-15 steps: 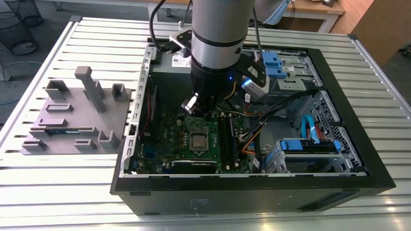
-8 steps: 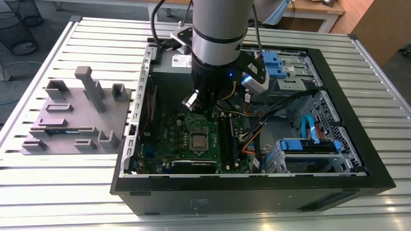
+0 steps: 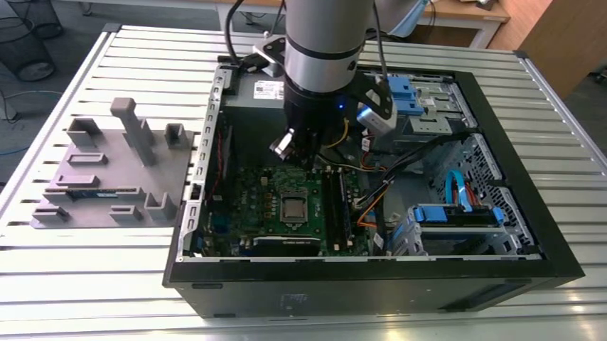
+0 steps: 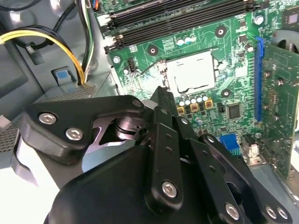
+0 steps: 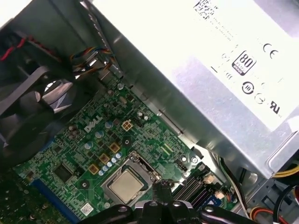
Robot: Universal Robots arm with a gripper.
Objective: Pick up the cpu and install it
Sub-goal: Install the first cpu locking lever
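The cpu (image 5: 125, 182) is lying seated in the motherboard socket (image 5: 145, 169); light, rigid, fragile, best edge-gripped. Gripper (image 4: 161, 95) hovering above, fingers pressed together, empty.

place: robotics lab or workshop; an opened computer case (image 3: 379, 284) is lying on a slatted metal surface (image 3: 95, 284); a grey fixture plate (image 3: 104, 177) is sitting beside it

Cpu (image 5: 124, 184) silver-grey with warm sheen, sitting pale against green motherboard (image 5: 93, 140) dotted with gold squares. Gripper (image 4: 161, 100) matte black, silver screw heads. Power supply (image 5: 210, 60) bright bare-metal grey. Yellow cables (image 4: 56, 42) on grey case wall. Blue drive clips (image 3: 403, 96); grey fixture tray (image 3: 104, 177) on white slatted table (image 3: 95, 270).
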